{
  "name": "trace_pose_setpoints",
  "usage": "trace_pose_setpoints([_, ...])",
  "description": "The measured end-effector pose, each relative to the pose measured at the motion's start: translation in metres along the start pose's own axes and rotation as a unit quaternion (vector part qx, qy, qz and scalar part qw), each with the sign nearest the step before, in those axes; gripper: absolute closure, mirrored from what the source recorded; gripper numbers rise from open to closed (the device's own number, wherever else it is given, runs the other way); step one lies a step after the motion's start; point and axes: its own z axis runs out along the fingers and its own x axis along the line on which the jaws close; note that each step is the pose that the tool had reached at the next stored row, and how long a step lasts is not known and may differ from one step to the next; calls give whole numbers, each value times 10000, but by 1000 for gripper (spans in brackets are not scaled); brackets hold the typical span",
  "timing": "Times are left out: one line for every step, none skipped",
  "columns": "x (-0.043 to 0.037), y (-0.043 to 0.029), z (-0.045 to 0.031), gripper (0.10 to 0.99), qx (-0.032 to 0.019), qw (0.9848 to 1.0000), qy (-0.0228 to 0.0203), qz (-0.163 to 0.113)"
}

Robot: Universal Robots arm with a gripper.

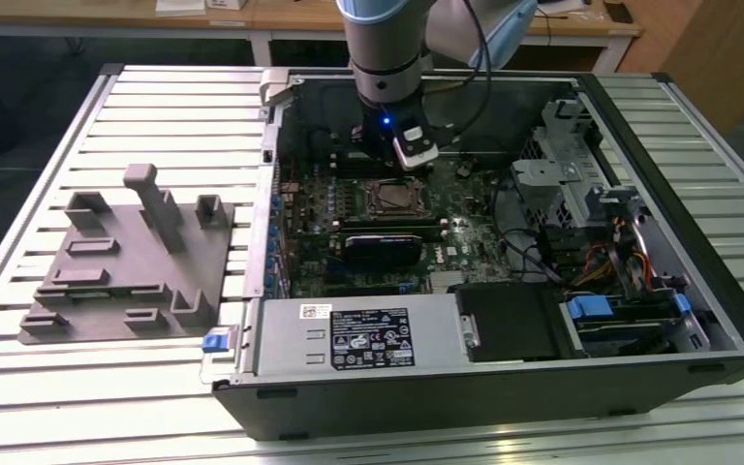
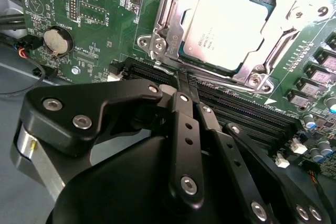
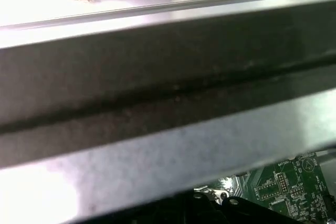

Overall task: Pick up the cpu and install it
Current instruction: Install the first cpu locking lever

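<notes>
The cpu (image 2: 224, 27), a flat square chip with a pale silver top, lies inside the socket frame (image 2: 163, 40) on the green motherboard (image 2: 100, 9). The metal frame surrounds its edges. My gripper (image 2: 181, 80) is shut with nothing between its fingers (image 2: 184, 124), and its tips hover just beside the socket, over the memory slots (image 2: 236, 111). In the exterior view the gripper (image 1: 414, 160) hangs inside the open computer case (image 1: 502, 387), just behind the socket frame (image 1: 391, 197).
A grey plastic tray with upright blocks (image 1: 127, 262) lies on the slatted table at the exterior view's left. The power supply (image 1: 372, 334) and drive cages (image 1: 604, 213) crowd the case. A coin battery (image 2: 56, 41) sits on the board. The case wall (image 3: 168, 77) looms close.
</notes>
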Motion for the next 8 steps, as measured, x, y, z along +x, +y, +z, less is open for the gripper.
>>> trace_pose_setpoints([-1, 1, -6, 980, 0, 10000, 0, 0])
trace_pose_setpoints([-2, 2, -12, 980, 0, 10000, -1, 0])
trace_pose_setpoints([-4, 5, -23, 980, -1, 10000, -1, 0])
trace_pose_setpoints([-6, 8, -37, 980, -2, 10000, 0, 0])
trace_pose_setpoints([-8, 11, -50, 980, -2, 10000, -1, 0])
trace_pose_setpoints([-9, 13, -60, 980, -2, 10000, -1, 0])
trace_pose_setpoints([-10, 14, -65, 980, -2, 10000, -1, 0])
trace_pose_setpoints([-10, 15, -66, 980, -3, 10000, -3, 0])
